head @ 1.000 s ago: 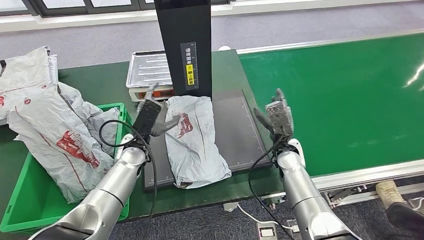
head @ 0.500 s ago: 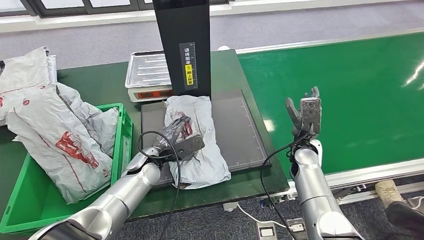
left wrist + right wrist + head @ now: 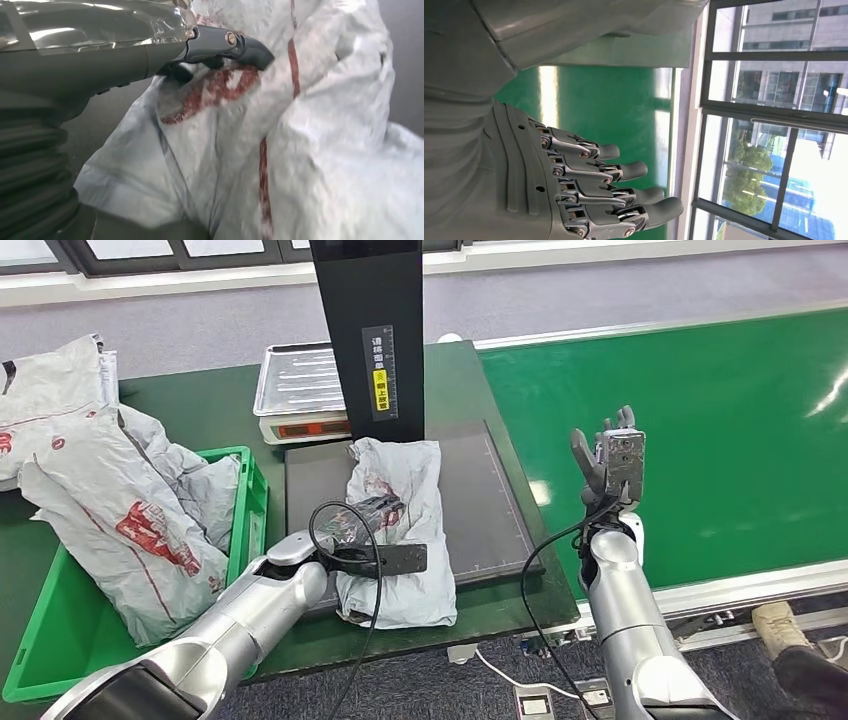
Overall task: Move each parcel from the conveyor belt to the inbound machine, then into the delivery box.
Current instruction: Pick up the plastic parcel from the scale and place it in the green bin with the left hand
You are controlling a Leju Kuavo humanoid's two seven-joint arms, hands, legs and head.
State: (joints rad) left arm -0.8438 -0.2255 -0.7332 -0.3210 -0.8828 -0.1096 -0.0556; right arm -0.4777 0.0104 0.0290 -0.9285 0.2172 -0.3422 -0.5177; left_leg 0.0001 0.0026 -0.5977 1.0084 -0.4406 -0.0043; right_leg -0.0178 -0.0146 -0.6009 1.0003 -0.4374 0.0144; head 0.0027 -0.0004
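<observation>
A grey parcel (image 3: 398, 530) with red print lies on the dark scanner plate (image 3: 480, 505) at the foot of the black post (image 3: 370, 335), the left hand (image 3: 372, 536) resting on top of it; whether its fingers grip the wrapping cannot be told. The right hand (image 3: 612, 458) is raised over the green belt (image 3: 700, 440), fingers apart and holding nothing. More parcels (image 3: 110, 510) fill the green box (image 3: 245, 502) to the left.

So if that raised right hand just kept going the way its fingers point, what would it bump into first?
Probably nothing nearby. The right hand is held upright, open, its fingers pointing up over the green conveyor belt. In the wrist view only the belt and far windows lie beyond them, though depth is hard to judge.
</observation>
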